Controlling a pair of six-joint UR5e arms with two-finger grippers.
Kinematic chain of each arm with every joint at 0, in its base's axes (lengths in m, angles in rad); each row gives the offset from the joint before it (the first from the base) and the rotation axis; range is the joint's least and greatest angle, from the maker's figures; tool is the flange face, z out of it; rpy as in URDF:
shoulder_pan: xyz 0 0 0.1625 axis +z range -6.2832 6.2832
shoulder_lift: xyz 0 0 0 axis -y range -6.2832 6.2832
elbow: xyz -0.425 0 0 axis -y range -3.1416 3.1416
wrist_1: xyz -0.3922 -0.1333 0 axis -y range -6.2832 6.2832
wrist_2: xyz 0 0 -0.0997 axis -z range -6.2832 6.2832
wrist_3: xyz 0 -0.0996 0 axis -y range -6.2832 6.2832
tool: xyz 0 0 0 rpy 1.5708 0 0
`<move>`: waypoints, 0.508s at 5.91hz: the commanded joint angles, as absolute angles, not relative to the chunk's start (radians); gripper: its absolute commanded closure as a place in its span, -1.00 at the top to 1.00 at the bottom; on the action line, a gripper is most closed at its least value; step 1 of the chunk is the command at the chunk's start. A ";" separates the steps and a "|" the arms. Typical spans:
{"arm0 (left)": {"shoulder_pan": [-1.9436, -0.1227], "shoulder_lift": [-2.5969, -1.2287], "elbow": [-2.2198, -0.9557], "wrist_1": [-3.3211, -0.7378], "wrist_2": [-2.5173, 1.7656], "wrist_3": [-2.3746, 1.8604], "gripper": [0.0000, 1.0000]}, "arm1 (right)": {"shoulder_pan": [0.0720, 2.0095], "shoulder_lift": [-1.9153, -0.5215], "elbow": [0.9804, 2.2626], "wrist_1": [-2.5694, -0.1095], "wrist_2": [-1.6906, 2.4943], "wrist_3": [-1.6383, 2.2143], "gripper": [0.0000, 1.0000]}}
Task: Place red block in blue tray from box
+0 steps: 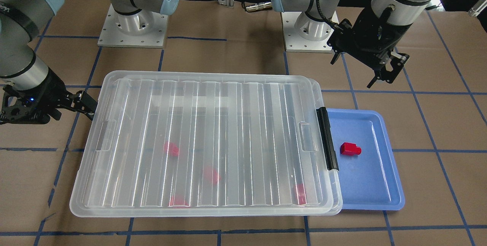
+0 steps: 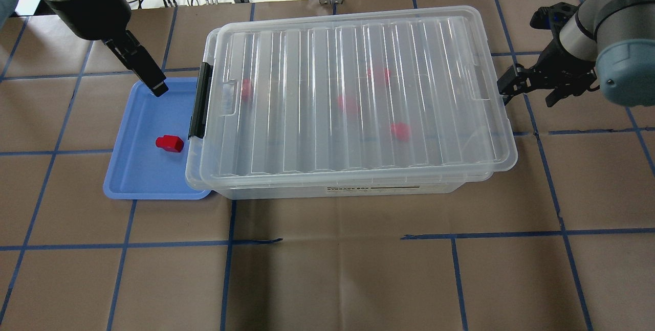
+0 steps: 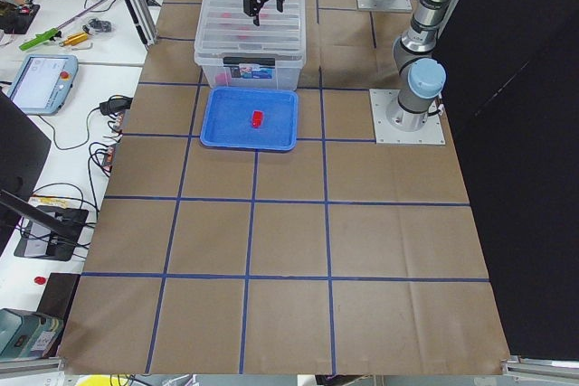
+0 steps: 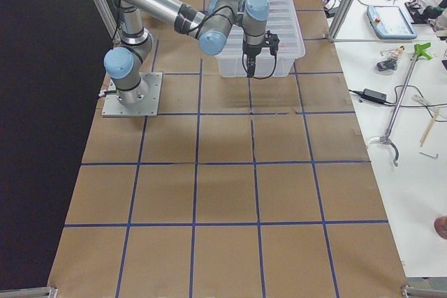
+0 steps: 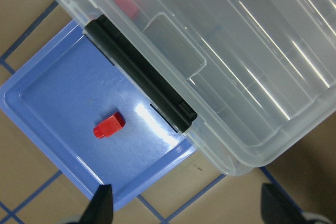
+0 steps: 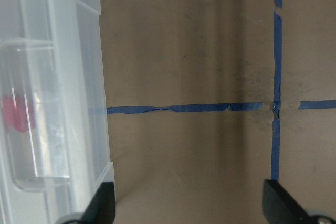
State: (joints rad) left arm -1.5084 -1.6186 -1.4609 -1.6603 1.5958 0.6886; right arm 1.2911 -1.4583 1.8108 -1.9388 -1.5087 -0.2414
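Observation:
A red block (image 2: 169, 143) lies alone in the blue tray (image 2: 138, 177), which sits against the latch end of the box (image 2: 358, 95). The box's ribbed clear lid is on, and several more red blocks (image 2: 399, 130) show blurred through it. My left gripper (image 2: 156, 85) hangs open and empty above the tray's far edge, clear of the block; its wrist view shows the block (image 5: 109, 125) on the tray (image 5: 52, 93). My right gripper (image 2: 511, 85) is open and empty, level with the box's other short end, just outside the lid rim (image 6: 47, 77).
The box's black latch bar (image 1: 327, 137) overhangs the tray's edge. Both arm bases (image 1: 133, 29) stand beyond the box in the front-facing view. Brown paper with blue tape lines (image 2: 327, 241) covers the table.

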 commanded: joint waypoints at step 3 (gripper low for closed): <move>-1.581 -1.592 -1.474 -1.652 1.605 -0.007 0.97 | 1.505 -1.531 1.533 -1.602 -1.545 0.068 1.00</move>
State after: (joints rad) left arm -1.5545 -1.5980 -1.4719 -1.6527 1.6010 0.1030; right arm 1.4178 -1.5275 1.6176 -1.6982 -1.5416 -0.0624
